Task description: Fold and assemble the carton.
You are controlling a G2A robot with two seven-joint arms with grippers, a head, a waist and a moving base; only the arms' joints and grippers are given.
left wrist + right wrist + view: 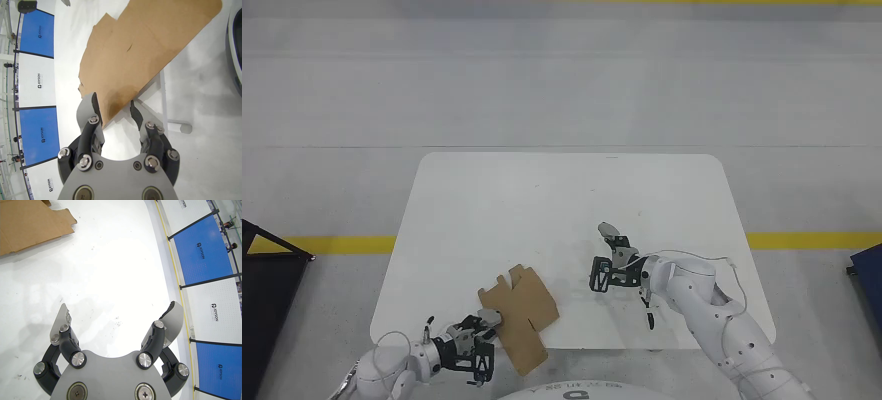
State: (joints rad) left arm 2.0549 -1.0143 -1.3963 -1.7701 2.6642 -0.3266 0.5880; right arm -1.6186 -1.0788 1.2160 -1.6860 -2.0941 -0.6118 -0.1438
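The flat carton (522,315) lies at the counter's (542,200) near left edge, one corner overhanging it. At that edge the left claw (113,98), half open, straddles the corner unclamped; it should close squarely before lifting. The right claw (118,304), wide open and empty, hovers over the counter's near right part.

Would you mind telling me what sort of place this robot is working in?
Probably a fenced demo or test bay in an industrial hall: a grey floor with a yellow line, blue and white barrier panels, and one white table.
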